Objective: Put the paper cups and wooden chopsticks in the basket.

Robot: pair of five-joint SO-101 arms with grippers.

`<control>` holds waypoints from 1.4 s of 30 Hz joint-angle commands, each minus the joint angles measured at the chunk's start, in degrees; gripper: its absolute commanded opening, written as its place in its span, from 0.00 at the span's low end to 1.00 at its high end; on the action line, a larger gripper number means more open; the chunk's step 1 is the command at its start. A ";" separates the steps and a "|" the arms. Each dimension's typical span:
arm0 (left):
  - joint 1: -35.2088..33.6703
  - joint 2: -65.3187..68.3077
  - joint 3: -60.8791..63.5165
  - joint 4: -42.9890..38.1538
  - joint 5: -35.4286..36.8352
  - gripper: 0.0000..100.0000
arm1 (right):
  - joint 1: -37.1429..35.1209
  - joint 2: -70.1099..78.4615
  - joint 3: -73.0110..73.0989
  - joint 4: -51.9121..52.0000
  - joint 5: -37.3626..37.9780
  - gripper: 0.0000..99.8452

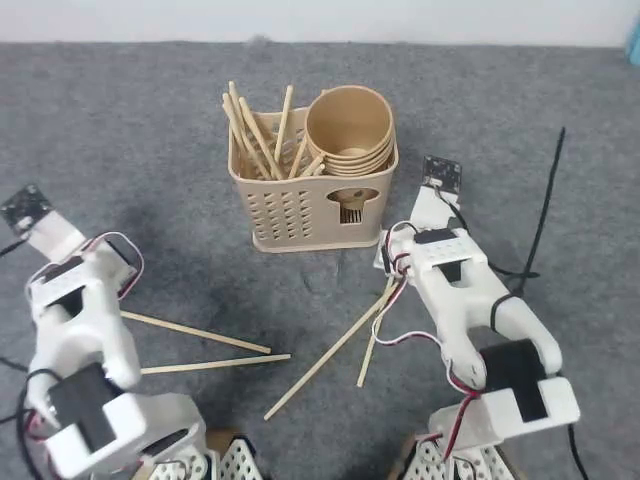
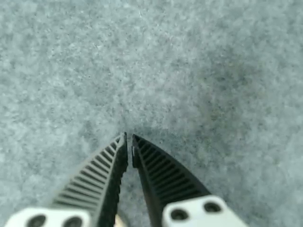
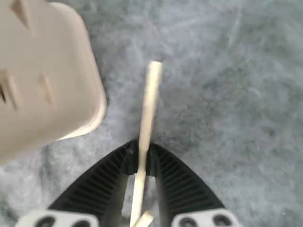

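Observation:
A beige basket (image 1: 300,205) stands at the back centre with a stack of paper cups (image 1: 349,125) and several wooden chopsticks (image 1: 255,135) in it. Loose chopsticks lie on the grey carpet: two (image 1: 200,335) near the left arm (image 1: 75,310) and one beside the right arm (image 1: 465,285). My right gripper (image 3: 142,149) is shut on one chopstick (image 3: 151,90), low over the carpet beside a basket corner (image 3: 47,90). My left gripper (image 2: 129,138) is shut with nothing in it, over bare carpet.
A black cable (image 1: 545,215) runs along the carpet to the right of the right arm. Open carpet lies to the left of the basket and behind it, up to a pale wall (image 1: 320,18).

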 commanded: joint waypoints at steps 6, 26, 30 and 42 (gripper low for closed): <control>-0.18 -0.18 -2.42 0.35 0.53 0.02 | 3.21 -12.62 -1.41 12.00 -0.62 0.01; -0.09 -0.18 -2.24 0.26 0.53 0.02 | 3.91 -74.42 0.18 -1.10 1.14 0.01; -0.09 -0.18 -2.24 0.26 0.53 0.02 | -4.53 -79.52 4.66 -17.63 8.88 0.01; 0.88 0.00 -2.15 0.18 0.44 0.01 | -15.34 -51.82 -6.24 -45.76 22.68 0.01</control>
